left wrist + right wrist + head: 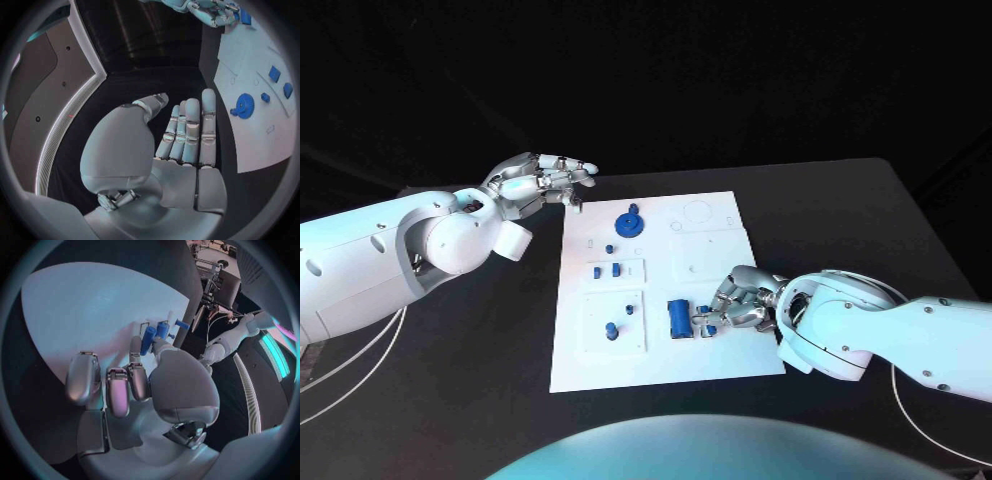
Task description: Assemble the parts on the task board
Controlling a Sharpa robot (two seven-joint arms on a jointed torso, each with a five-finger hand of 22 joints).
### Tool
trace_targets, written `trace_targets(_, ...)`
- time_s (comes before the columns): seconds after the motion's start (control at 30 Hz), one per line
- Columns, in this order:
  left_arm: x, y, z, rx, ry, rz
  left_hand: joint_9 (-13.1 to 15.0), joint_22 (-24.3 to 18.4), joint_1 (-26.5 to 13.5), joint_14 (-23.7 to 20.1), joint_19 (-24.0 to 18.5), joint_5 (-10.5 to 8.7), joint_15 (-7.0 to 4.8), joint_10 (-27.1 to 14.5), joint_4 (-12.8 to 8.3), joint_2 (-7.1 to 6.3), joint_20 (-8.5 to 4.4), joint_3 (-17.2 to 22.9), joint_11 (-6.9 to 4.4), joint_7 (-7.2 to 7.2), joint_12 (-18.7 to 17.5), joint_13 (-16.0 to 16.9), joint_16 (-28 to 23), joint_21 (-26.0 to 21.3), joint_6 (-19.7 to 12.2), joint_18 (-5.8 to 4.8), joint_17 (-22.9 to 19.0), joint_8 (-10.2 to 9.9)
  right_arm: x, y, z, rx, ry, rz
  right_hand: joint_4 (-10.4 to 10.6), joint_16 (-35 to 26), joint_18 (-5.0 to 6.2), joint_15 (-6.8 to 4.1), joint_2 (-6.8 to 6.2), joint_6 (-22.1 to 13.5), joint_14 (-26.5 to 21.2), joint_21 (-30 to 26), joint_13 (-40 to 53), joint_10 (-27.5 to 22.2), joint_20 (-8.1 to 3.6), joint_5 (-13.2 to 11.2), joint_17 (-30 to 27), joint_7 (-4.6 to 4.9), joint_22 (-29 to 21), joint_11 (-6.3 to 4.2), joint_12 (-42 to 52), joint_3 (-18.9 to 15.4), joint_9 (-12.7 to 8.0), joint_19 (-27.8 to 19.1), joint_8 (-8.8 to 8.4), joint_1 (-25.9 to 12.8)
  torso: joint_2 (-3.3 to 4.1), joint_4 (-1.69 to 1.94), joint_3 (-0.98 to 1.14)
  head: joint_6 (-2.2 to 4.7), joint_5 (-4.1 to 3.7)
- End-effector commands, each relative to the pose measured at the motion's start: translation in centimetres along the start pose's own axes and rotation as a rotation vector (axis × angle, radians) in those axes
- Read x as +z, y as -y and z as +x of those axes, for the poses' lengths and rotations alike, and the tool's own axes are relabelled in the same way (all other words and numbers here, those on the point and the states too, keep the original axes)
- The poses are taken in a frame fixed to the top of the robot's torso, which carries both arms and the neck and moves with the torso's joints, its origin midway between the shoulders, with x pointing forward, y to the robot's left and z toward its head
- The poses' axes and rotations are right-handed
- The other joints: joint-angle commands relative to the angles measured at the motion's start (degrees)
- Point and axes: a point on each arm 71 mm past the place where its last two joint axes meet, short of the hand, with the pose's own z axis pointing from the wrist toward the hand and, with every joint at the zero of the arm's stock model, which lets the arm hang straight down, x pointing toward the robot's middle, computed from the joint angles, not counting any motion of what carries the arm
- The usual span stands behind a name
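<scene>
Parts (pixel 679 318) under the right hand (pixel 740 305) lie lengthwise toward the robot, fingers (pixel 139 347) touching; left hand (pixel 538 180) spread, empty.

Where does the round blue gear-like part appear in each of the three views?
Head view: the round blue part lies near the far edge of the task board, near the left hand.
Left wrist view: it lies on the board beyond the fingertips.
Right wrist view: I cannot find it.
Shared landmark: the white task board.

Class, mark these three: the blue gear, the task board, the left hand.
blue gear (pixel 630 222), head view, on its round face.
task board (pixel 718 352), head view, on bare white near corner.
left hand (pixel 542 181), head view, on the knuckles.
</scene>
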Motion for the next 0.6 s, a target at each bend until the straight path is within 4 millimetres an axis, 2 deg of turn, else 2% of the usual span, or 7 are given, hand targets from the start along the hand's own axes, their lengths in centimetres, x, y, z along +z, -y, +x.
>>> trace_targets(0.03,0.04,0.09,0.22,-0.009,-0.015,0.007,0.06,-0.08,-0.23,-0.17,0.03,-0.23,0.03,-0.38,0.37,0.37,0.11,-0.04,0.07,-0.09,0.28,-0.07,-0.31,-0.21,-0.21,0.82,-0.07,-0.22,0.05,-0.09,0.41,-0.021,-0.026,-0.003,-0.09,0.00,-0.13,-0.43,-0.25,-0.33,5.04,-0.09,8.30,3.03,-0.47,-0.18,9.60,0.24,8.72,-0.45,0.05,-0.87,0.17,0.09,-0.09,-0.78,0.01,-0.01,0.04,0.02,-0.03)
trace_targets(0.3,0.02,0.09,0.20,-0.008,-0.014,0.007,0.06,-0.08,-0.23,-0.17,0.03,-0.23,0.03,-0.38,0.37,0.37,0.11,-0.04,0.07,-0.09,0.28,-0.07,-0.31,-0.21,-0.21,0.82,-0.07,-0.22,0.09,-0.03,0.33,-0.019,-0.021,-0.005,-0.01,-0.07,-0.09,-0.45,-0.33,-0.58,5.01,-0.46,8.25,2.96,-0.49,-0.11,9.44,0.20,8.76,-0.48,-0.16,-4.90,0.55,0.05,0.42,-2.98,0.02,-0.01,0.05,0.00,0.01)
trace_targets(0.6,0.01,0.09,0.17,-0.008,-0.012,0.006,0.06,-0.08,-0.23,-0.17,0.03,-0.23,0.03,-0.38,0.37,0.37,0.11,-0.04,0.07,-0.09,0.28,-0.07,-0.31,-0.21,-0.21,0.82,-0.07,-0.22,-0.03,0.13,0.19,-0.018,-0.013,-0.008,-0.03,-0.07,-0.09,-0.46,0.10,-0.68,5.01,-0.50,8.28,2.97,-0.49,-0.01,9.46,0.18,8.81,-0.49,-0.14,-6.63,0.68,0.07,0.62,-3.19,-0.03,0.00,0.03,-0.01,0.00)
